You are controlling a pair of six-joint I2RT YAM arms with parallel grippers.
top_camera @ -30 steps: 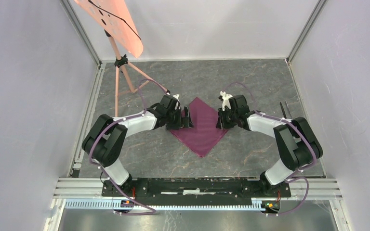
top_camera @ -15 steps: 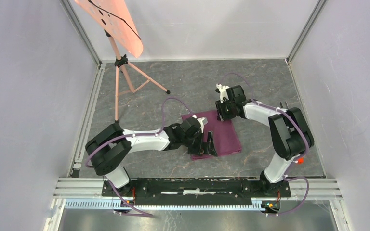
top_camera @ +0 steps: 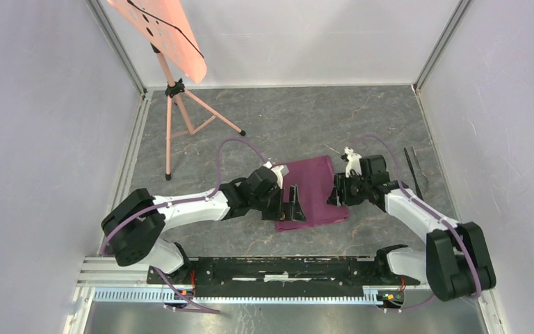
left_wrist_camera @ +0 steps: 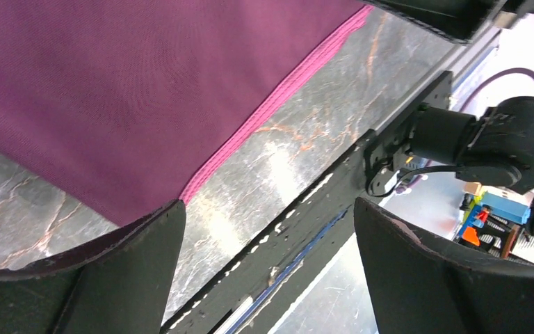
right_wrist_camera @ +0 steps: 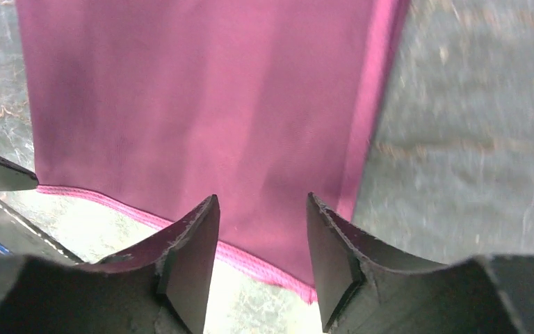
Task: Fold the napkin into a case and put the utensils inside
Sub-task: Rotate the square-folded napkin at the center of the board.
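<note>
the napkin (top_camera: 313,189) lies flat as a plum rectangle close to the middle of the grey marbled table (top_camera: 285,118), a little toward 6 o'clock, with its long sides running roughly from 12 to 6. the left gripper (top_camera: 290,205) sits at the cloth's 8 o'clock corner. its claw is spread wide and grips nothing. in the left wrist view the two dark fingers (left_wrist_camera: 118,278) stand far apart at the bottom. the napkin (left_wrist_camera: 146,90) fills the upper left, and its bright pink stitched hem (left_wrist_camera: 264,104) runs slantwise across the stone. one finger lies partly over the cloth's corner, and the other is over bare table (left_wrist_camera: 285,160), near the black rail (left_wrist_camera: 306,229) at the near edge.

the right gripper (top_camera: 335,193) sits at the napkin's 3 o'clock edge, pointing toward 9. its claw is partly spread, with a clear gap and no cloth pinched in it. in the right wrist view the fingers (right_wrist_camera: 195,257) hover over the napkin (right_wrist_camera: 201,104), which lies smooth beneath them, its hem showing below and along one side.

the utensils (top_camera: 412,169) lie together as two thin dark pieces at 3 o'clock from the napkin, well apart from it and near the table's side. neither claw touches them.

a pink stand (top_camera: 174,90) is in the 10 o'clock corner.
</note>
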